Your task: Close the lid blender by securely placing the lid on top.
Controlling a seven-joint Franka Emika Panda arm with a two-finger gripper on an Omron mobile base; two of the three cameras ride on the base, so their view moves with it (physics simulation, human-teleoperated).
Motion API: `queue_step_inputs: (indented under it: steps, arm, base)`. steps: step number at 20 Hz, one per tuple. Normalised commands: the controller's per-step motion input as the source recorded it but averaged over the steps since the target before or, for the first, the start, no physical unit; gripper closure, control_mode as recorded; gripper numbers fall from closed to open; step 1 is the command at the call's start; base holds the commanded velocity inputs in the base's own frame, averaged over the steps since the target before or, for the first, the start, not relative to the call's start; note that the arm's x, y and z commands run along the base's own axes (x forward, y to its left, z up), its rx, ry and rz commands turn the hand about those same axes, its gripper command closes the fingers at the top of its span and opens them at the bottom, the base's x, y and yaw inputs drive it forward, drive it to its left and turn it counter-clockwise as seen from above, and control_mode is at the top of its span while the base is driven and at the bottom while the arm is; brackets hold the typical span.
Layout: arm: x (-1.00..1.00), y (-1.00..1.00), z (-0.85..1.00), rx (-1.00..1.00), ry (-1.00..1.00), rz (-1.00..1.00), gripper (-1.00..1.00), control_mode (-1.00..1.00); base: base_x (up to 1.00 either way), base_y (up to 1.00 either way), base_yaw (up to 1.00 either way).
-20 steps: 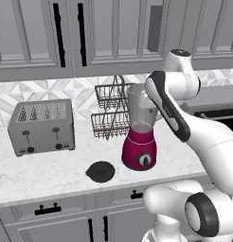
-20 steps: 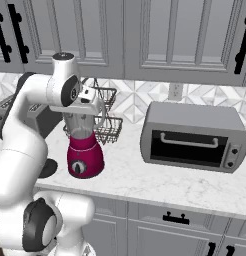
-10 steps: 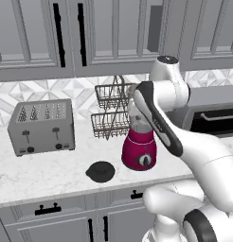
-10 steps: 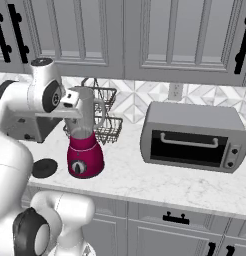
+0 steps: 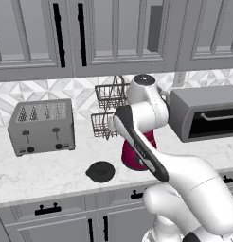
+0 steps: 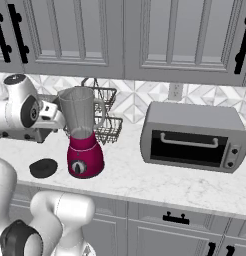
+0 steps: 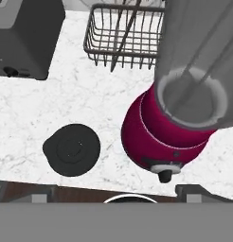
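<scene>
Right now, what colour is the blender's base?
Magenta. The blender base shows best in the hand view, beside the black lid on the counter.

Glossy white arm point(image 5: 184, 184) of rounded, bulbous segments, dark grey joint rings and round end caps.

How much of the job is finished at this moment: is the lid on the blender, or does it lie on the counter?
Nothing looks done yet. The lid lies flat on the marble counter, beside the magenta base of the blender, apart from it. The jar is open at the top. The gripper is open and holds nothing; it is up beside the jar. Left to do: go down, grasp the lid, carry it up, seat it on the rim.
</scene>
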Motion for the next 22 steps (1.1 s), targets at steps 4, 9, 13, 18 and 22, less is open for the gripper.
queue_step_inputs:
  steps: [4,9,13,18,22]
  arm:
    - [-0.17,0.56,-0.49,0.0,0.01,-0.03,-1.0,-1.0]
    - [-0.18,0.41,-0.46,0.0,0.0,-0.06,-1.0,-1.0]
    - [-0.04,0.25,-0.44,0.0,0.04,-0.03,-1.0,-1.0]
    - [0.0,0.22,-0.44,0.0,0.08,-0.01,-1.0,-1.0]
    - [0.0,0.23,-0.41,0.0,0.1,0.0,-1.0,-1.0]
  base:
    - [0.0,0.0,0.0]
    - [0.0,0.0,0.0]
    - [0.0,0.0,0.0]
    - [0.0,0.0,0.0]
    - [0.0,0.0,0.0]
